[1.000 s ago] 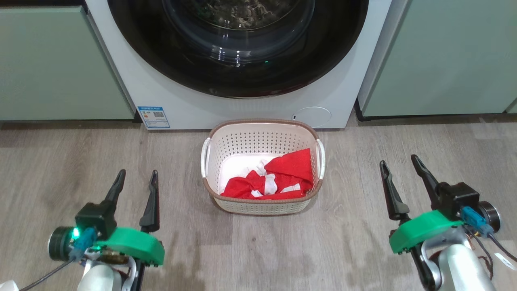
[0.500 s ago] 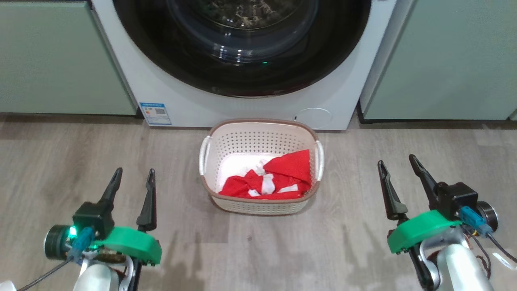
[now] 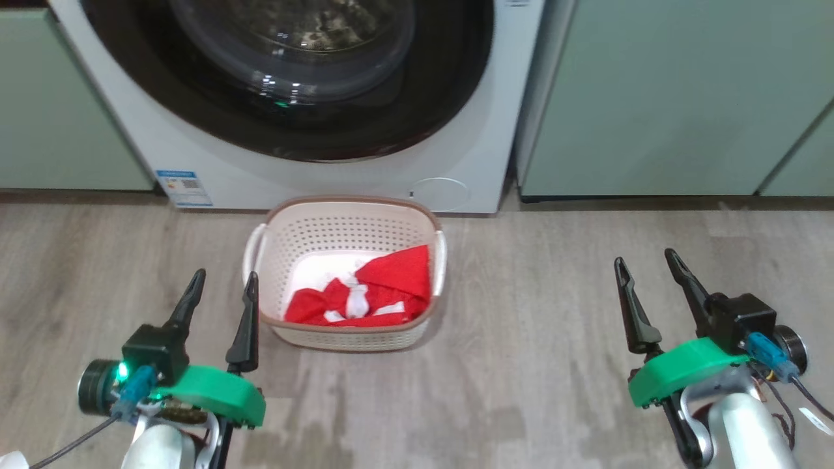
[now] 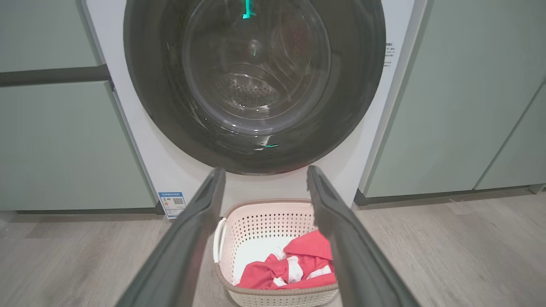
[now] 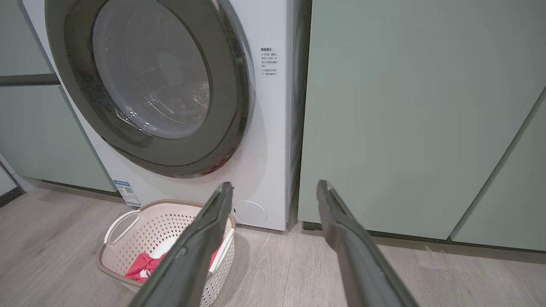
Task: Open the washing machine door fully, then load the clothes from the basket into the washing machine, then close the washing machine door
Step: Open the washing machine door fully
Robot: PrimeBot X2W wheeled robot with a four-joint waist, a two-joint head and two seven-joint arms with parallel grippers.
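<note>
A grey wood-plank floor (image 3: 521, 293) runs up to a row of pale green cabinets (image 3: 651, 98), with the white front-loading washing machine (image 3: 456, 169) set between them. The washing machine door (image 3: 287, 65), black-rimmed with a domed glass centre, lies shut against the machine's front. A blue label sticker (image 3: 184, 187) sits at the machine's lower left corner and a round service flap (image 3: 440, 194) at its lower right.

The cream perforated basket (image 3: 339, 231) stands on the floor just in front of the machine, below the door. The red and white clothes (image 3: 371, 293) lie bunched in its near right part.

The left pincer (image 3: 225, 277) hangs just left of the basket, fingers spread wide and holding nothing. The right pincer (image 3: 645, 257) is well apart to the right, equally spread and empty.
</note>
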